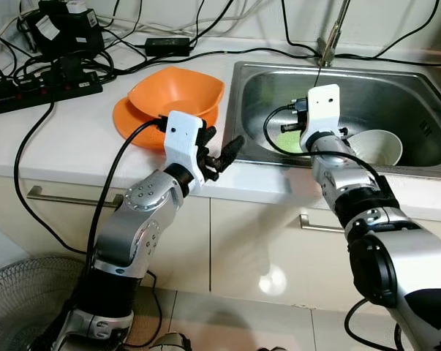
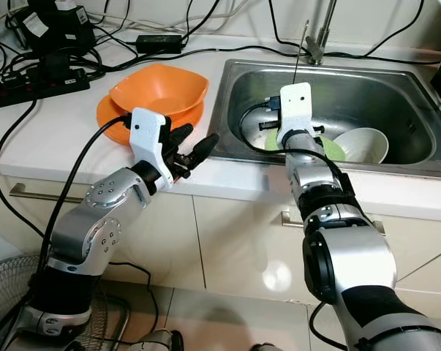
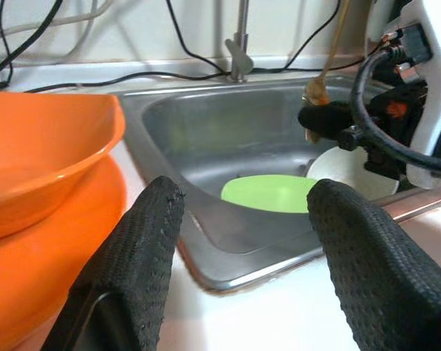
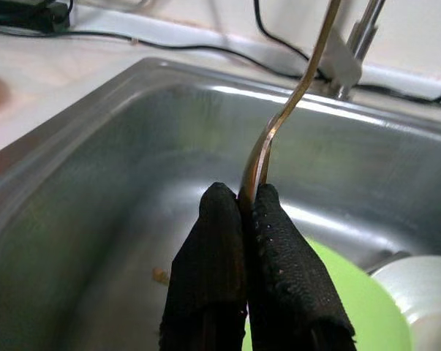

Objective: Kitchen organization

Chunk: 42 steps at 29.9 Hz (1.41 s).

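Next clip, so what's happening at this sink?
The robot stands at a kitchen counter. Its right hand is over the stainless steel sink, fingers closed on the head of a metal utensil whose thin handle sticks upward. A round green plate and a white bowl lie in the sink below. The left hand hovers open over the counter edge beside an orange bowl stacked on an orange plate, holding nothing.

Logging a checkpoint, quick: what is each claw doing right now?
Left claw: open, empty, at the counter edge beside the orange bowl.
Right claw: shut on the head of a metal utensil over the sink.
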Tool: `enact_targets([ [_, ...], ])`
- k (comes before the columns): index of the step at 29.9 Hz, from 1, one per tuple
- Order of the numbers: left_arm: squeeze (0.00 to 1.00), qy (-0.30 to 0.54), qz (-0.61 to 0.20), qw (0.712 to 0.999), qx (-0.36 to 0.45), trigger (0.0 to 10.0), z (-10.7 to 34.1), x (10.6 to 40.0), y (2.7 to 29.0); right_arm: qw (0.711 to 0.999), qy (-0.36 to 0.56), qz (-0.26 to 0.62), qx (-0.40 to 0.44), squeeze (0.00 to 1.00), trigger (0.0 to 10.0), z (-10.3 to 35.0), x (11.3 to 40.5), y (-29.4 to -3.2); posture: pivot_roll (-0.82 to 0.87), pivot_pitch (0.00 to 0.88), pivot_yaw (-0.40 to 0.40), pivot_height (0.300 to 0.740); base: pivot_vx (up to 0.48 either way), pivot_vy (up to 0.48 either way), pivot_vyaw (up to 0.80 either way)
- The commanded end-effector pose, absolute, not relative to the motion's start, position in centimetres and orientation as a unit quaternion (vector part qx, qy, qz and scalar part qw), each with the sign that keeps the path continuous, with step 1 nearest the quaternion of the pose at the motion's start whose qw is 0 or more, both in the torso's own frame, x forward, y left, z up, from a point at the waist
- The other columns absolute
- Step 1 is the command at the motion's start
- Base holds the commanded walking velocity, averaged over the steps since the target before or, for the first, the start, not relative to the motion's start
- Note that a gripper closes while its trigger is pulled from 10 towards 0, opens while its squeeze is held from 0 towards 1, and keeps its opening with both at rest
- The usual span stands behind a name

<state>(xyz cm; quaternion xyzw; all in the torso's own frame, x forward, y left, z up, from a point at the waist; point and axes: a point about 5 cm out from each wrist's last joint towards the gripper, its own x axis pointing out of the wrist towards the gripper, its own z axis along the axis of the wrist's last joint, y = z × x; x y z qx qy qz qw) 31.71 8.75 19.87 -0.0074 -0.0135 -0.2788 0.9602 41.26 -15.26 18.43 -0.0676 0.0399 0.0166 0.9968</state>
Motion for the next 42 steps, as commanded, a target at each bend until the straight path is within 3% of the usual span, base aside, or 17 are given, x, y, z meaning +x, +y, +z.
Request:
enact_targets([
  [1,0.00,-0.006,-0.277,0.961,0.005,10.0,19.3,31.6,8.7,0.997,0.059,0.018,-0.047,0.00,10.0,18.4,41.4,-15.4,0.18,0.050,0.007,0.740,0.000,0.000,0.00],
  [10,0.00,-0.002,-0.288,0.958,0.013,10.0,18.9,31.5,8.2,0.992,0.119,0.022,-0.030,0.00,10.0,17.0,41.1,-15.5,0.18,0.054,0.003,0.740,0.000,0.000,0.00],
  [26,0.00,0.008,-0.295,0.955,0.010,10.0,18.6,31.2,7.9,0.988,0.148,0.026,-0.031,0.00,10.0,16.1,40.8,-15.2,0.19,0.056,0.002,0.740,0.000,0.000,0.00],
  [27,0.00,0.009,-0.295,0.955,0.010,10.0,18.6,31.2,7.9,0.988,0.148,0.028,-0.029,0.65,10.0,16.1,40.8,-15.2,0.19,0.056,0.002,0.740,0.000,0.000,0.00],
  [29,0.00,0.009,-0.295,0.955,0.010,10.0,18.6,31.2,7.9,0.988,0.148,0.029,-0.028,0.65,10.0,16.2,40.8,-15.2,0.19,0.056,0.002,0.740,0.000,0.000,0.00],
  [30,0.00,0.009,-0.295,0.955,0.010,10.0,18.5,31.2,7.9,0.988,0.146,0.030,-0.026,1.00,10.0,16.2,40.9,-15.1,0.19,0.056,0.001,0.740,0.000,0.000,0.00],
  [33,0.00,0.010,-0.295,0.955,0.010,10.0,18.5,31.2,7.9,0.989,0.142,0.031,-0.034,0.99,10.0,16.3,40.9,-15.0,0.19,0.056,0.001,0.740,0.000,0.000,0.00],
  [34,0.00,0.010,-0.295,0.955,0.010,10.0,18.5,31.2,7.9,0.989,0.140,0.031,-0.038,0.00,10.0,16.4,40.9,-15.0,0.19,0.056,0.001,0.740,0.000,0.000,0.00],
  [42,0.00,0.010,-0.296,0.955,0.010,10.0,18.5,31.2,7.9,0.990,0.135,0.023,-0.041,0.00,10.0,16.5,40.9,-15.2,0.19,0.053,0.003,0.740,0.000,0.000,0.00],
])
